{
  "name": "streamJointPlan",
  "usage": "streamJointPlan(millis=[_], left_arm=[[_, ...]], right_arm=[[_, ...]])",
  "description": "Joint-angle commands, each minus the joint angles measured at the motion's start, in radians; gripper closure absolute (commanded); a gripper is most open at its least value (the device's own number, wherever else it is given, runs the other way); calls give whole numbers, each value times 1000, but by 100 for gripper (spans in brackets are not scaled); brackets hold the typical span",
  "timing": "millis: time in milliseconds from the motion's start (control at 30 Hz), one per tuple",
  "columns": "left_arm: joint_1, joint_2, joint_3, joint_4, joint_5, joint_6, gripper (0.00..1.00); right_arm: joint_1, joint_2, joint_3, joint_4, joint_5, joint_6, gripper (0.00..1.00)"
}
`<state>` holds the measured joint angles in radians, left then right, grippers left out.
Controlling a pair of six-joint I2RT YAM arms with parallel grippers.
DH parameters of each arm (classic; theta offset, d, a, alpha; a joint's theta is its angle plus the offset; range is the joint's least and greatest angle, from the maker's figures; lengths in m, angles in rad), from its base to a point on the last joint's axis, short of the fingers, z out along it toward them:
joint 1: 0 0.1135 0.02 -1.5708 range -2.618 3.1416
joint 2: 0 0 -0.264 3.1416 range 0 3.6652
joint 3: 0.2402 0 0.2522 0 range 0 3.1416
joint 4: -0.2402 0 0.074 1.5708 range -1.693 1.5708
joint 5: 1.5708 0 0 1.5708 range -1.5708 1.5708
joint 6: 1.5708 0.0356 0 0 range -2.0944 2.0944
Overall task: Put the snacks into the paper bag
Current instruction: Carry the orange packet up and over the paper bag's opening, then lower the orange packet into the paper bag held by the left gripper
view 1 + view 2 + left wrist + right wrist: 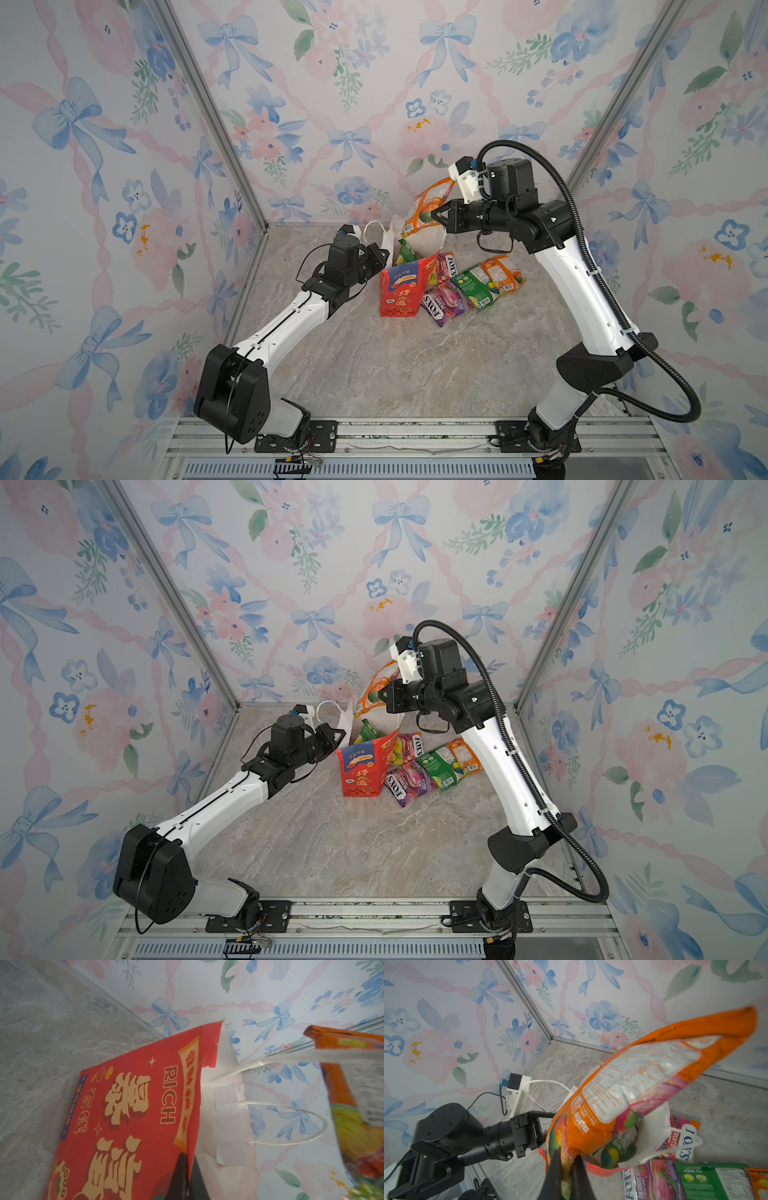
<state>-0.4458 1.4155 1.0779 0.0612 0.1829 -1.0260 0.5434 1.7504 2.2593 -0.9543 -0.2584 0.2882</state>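
Right gripper (435,215) clamped on orange packet (428,201), packet held just above open mouth of paper bag (399,291), left gripper (188,1172) pinched on bag's rim, green packet (406,251) inside, other snacks (469,284) on table (374,365) beside bag.

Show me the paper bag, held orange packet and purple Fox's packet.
paper bag (401,297): in a top view, red front.
orange packet (643,1076): right wrist view, white label.
purple FOX'S packet (446,301): in a top view, middle.

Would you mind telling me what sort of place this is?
Probably a robot test booth rather than a home: floral wall panels in aluminium framing, a marbled tabletop, with the left arm and right arm bolted to a metal rail.
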Motion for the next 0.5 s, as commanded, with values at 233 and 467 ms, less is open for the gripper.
streamJointPlan(millis=[233,467], left_arm=[[-27,15,96,9,-26,40,100],[-36,28,98,5,-31,40,100]], right_arm=[[36,60,66,-84,89,-83,100],[87,136,158,-190,186,-143,100]])
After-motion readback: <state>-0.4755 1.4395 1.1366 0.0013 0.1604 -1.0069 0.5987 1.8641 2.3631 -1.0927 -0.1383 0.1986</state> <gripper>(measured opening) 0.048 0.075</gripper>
